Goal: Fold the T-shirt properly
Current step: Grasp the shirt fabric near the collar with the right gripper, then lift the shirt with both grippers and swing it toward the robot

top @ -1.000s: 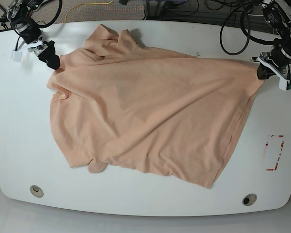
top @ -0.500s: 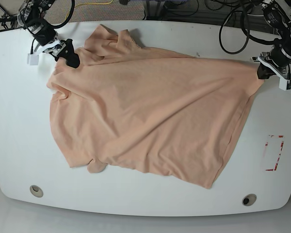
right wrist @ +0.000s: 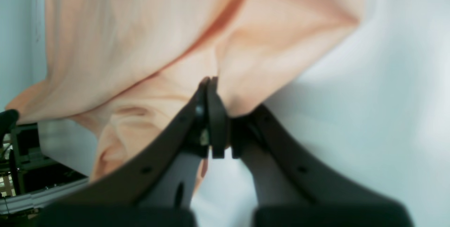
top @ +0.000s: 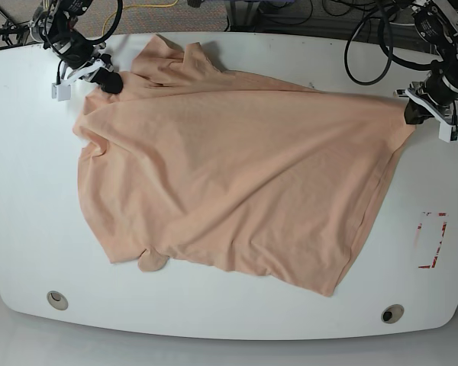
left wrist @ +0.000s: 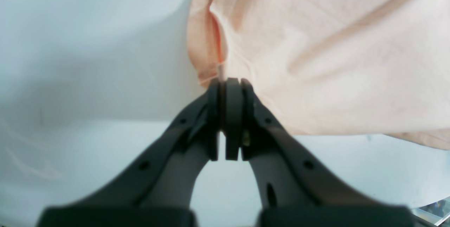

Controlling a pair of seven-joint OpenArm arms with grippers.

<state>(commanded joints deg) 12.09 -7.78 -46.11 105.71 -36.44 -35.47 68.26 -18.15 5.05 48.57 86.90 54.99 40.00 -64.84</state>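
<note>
White counter (top: 30,229) carries the peach T-shirt (top: 229,175), spread wide and rumpled, its lower edge nearest the front rim. Farther back, the left fingers (left wrist: 228,86) are pinched tight on the shirt's right-hand corner, while the right fingers (right wrist: 214,86) are clamped on fabric at its far-left shoulder.

White table (top: 30,229) bearing a red-edged marker (top: 431,239).
</note>
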